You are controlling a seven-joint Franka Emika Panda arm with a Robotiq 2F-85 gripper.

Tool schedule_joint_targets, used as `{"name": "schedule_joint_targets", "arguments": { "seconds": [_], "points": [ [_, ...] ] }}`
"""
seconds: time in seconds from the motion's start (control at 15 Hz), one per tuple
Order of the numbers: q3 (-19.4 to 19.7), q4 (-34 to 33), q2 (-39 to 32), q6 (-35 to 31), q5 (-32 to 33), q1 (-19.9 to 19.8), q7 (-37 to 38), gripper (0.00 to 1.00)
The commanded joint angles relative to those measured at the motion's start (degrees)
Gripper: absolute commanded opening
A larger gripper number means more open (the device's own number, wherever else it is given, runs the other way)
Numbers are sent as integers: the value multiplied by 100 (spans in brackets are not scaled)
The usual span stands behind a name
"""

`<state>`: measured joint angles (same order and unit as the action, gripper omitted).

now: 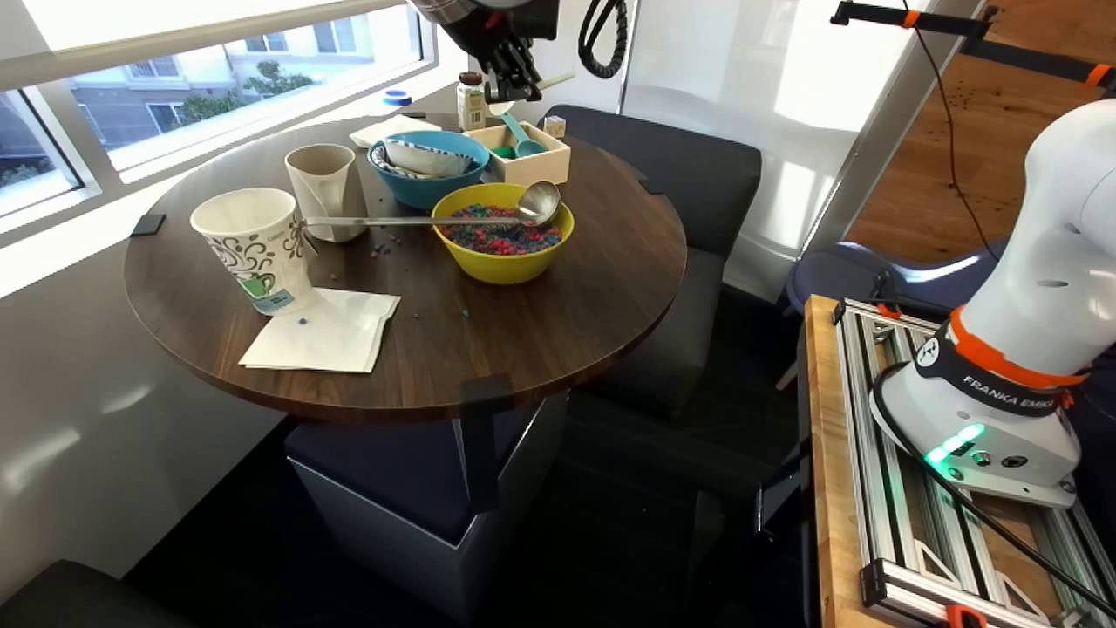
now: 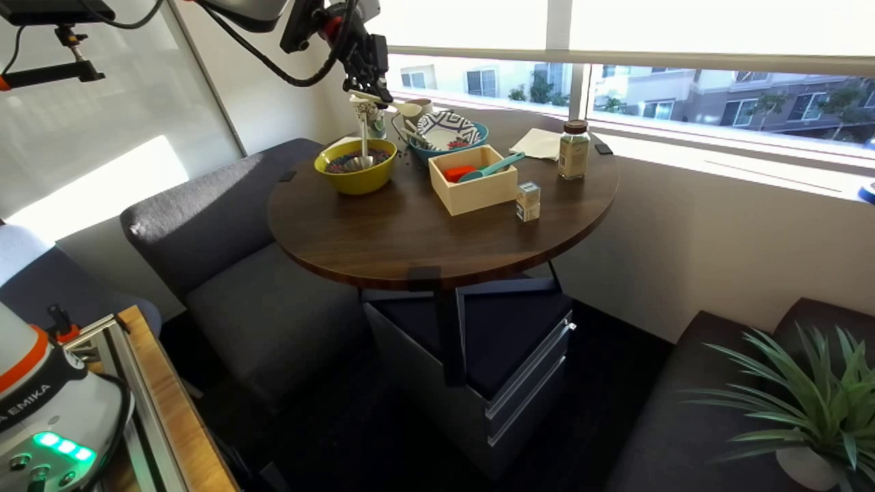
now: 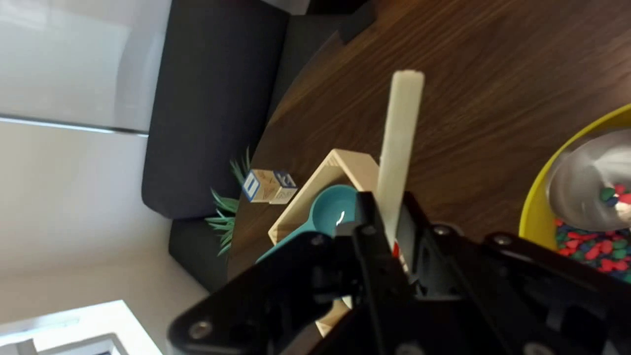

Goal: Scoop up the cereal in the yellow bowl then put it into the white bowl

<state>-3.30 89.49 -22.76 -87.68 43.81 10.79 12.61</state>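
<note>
The yellow bowl (image 1: 501, 269) stands on the round table with the multicoloured cereal (image 1: 497, 244) in it. A metal ladle (image 1: 539, 202) rests in this bowl, its long handle reaching over the rim; in the wrist view, the ladle (image 3: 581, 187) has a few bits in it. A white bowl (image 2: 448, 130) with a dark pattern sits inside a blue bowl (image 1: 429, 187), some reddish bits in it. My gripper (image 3: 387, 207) is shut on the handle of a cream spoon (image 3: 400, 143). In both exterior views the gripper (image 1: 514, 92) is raised above the table; the spoon's head (image 2: 410, 108) hangs beside the fingers.
A wooden box (image 2: 478, 195) with a teal scoop (image 2: 489, 169) stands near the bowls. A spice bottle (image 2: 573, 154) and small blocks (image 2: 528, 201) are beside it. A patterned paper cup (image 1: 248, 227) and a beige cup (image 1: 327, 183) stand near napkins (image 1: 323, 336).
</note>
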Motion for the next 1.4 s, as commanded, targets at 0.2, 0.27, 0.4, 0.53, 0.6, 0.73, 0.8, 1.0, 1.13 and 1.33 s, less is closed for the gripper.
{"name": "schedule_joint_targets", "arguments": {
  "seconds": [0.2,0.27,0.4,0.53,0.6,0.73,0.8,1.0,1.13,1.33],
  "points": [
    [34,1293,994,-419,-1852,-436,712,4],
    [75,1515,1138,-597,-2093,-505,794,4],
    [154,2060,1477,-1160,-2462,-640,988,4],
    [238,2631,1788,-1920,-2712,-768,1102,4],
    [292,2910,1916,-2346,-2808,-835,1151,4],
    [410,3442,2180,-3142,-2986,-979,1216,4],
    [465,3716,2312,-3562,-3044,-1038,1278,4],
    [602,4446,2556,-4896,-3223,-1219,1362,4],
    [651,4801,2584,-5590,-3205,-1307,1438,4],
    [706,5258,2549,-6568,-3096,-1438,1697,4]
  ]
}}
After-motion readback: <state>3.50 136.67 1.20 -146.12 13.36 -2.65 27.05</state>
